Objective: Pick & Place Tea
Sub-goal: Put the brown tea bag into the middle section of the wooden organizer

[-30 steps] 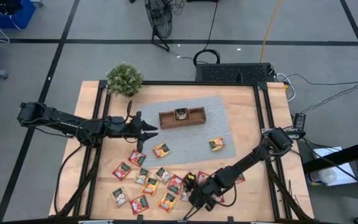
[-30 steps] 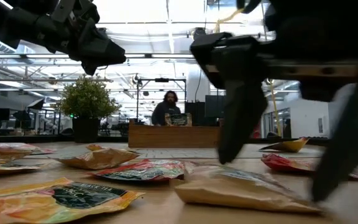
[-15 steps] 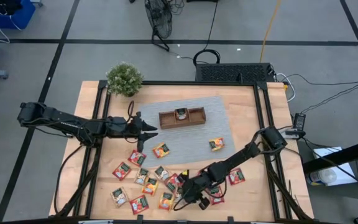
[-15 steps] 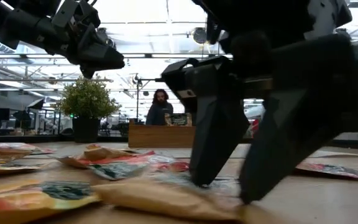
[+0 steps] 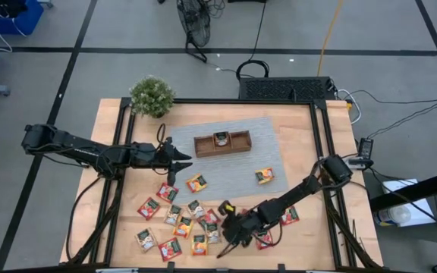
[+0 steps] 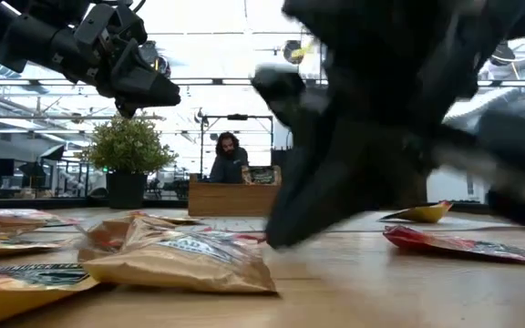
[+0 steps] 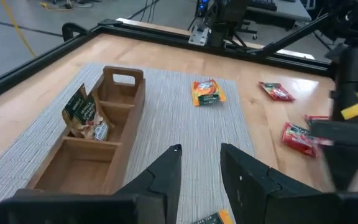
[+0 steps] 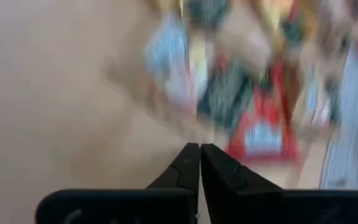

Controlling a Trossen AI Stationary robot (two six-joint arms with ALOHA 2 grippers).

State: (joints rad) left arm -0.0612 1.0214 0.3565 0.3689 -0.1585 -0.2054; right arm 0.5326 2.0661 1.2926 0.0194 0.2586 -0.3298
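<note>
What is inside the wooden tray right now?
The wooden tray holds two brown tea packets, leaning in its middle compartment. The other two compartments show bare wood. Whether anything lies under the packets cannot be seen.

Mat (image 5: 241, 171) mostly free — tea packets (image 5: 180, 224) crowd front.

No lettering is legible to me: the pale printed centres of the small square foil tea packets (image 5: 196, 183) carry print too small to read.

Grey floor (image 5: 127, 68) with dark lines, potted plant (image 5: 152, 96), floor fan (image 5: 194, 23).
</note>
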